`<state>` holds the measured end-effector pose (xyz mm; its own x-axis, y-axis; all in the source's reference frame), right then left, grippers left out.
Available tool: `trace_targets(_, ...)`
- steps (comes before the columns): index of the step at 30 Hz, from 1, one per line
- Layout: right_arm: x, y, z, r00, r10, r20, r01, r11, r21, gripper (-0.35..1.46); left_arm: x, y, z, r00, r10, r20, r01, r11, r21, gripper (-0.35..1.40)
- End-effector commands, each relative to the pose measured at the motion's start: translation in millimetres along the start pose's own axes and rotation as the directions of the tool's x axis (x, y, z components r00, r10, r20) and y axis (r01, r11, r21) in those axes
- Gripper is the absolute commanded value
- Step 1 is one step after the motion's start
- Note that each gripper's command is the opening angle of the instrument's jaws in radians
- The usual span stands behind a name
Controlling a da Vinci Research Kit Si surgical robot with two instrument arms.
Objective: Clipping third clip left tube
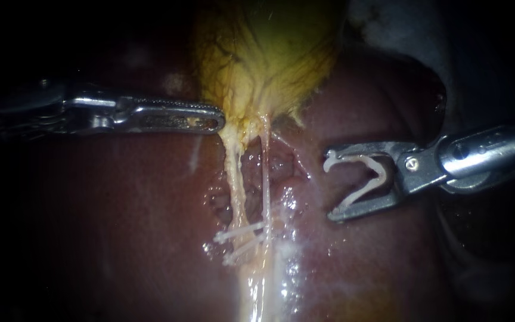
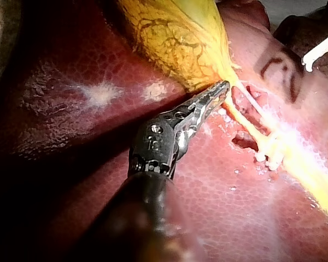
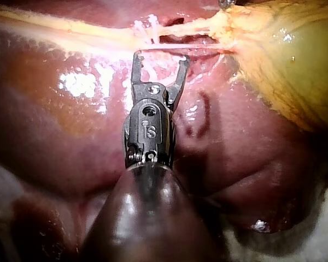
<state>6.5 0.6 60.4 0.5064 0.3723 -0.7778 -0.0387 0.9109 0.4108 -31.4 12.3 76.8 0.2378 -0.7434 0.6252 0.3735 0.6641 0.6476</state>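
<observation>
right instrument (image 1: 330, 189) level, jaws spread wide, holding open clip (image 1: 381, 175); left instrument (image 1: 214, 123) touches gallbladder (image 1: 263, 53)

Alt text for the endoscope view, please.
The right instrument's tool, holding a spread white clip, hangs beside the two tubes without touching them. The left instrument's tool grips the gallbladder's edge; two placed clips cross the tubes over the liver.

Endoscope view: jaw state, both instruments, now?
Left instrument: jaws shut, tip at the gallbladder edge; grip unclear.
Right instrument: jaws holding an open clip.
</observation>
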Motion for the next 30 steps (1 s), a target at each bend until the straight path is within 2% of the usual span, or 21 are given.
trace_targets(1,0.0,0.0,0.0,1.0,0.0,0.0,0.0,1.0,0.0,0.59,0.0,0.0,0.0,1.0,0.0,0.0,0.0,1.0,0.0,-0.35)
trace_targets(4,0.0,0.0,0.0,1.0,0.0,0.0,0.0,1.0,0.0,0.59,-0.2,-0.1,-0.4,1.0,-0.001,-0.001,0.001,1.0,0.002,-0.35)
trace_targets(7,0.0,0.0,0.0,1.0,0.0,0.0,0.0,1.0,0.0,0.59,-1.1,-0.2,-1.5,1.0,-0.006,0.004,0.006,1.0,0.002,-0.35)
trace_targets(13,0.0,0.0,0.0,1.0,0.0,0.0,0.0,1.0,0.0,0.59,-4.6,-0.5,-5.4,0.9983,-0.034,0.046,0.035,0.999,-0.022,-0.35)
trace_targets(18,0.0,0.0,0.0,1.0,0.0,0.0,0.0,1.0,0.0,0.59,-5.9,-0.7,-7.6,0.9976,-0.027,0.064,0.03,0.999,-0.034,-0.35)
trace_targets(23,0.1,0.0,0.1,1.0,0.001,0.0,-0.001,1.0,-0.001,0.58,-5.8,-0.7,-7.8,0.9973,-0.028,0.067,0.03,0.999,-0.038,-0.35)
trace_targets(28,0.5,0.0,0.9,1.0,0.003,-0.003,-0.003,1.0,0.03,0.56,-5.7,-0.9,-7.5,0.9973,-0.027,0.068,0.03,0.999,-0.041,-0.35)
trace_targets(30,0.8,0.0,1.5,1.0,0.029,-0.007,-0.029,0.999,0.039,0.55,-5.6,-0.9,-7.4,0.9973,-0.027,0.069,0.03,0.999,-0.041,-0.35)
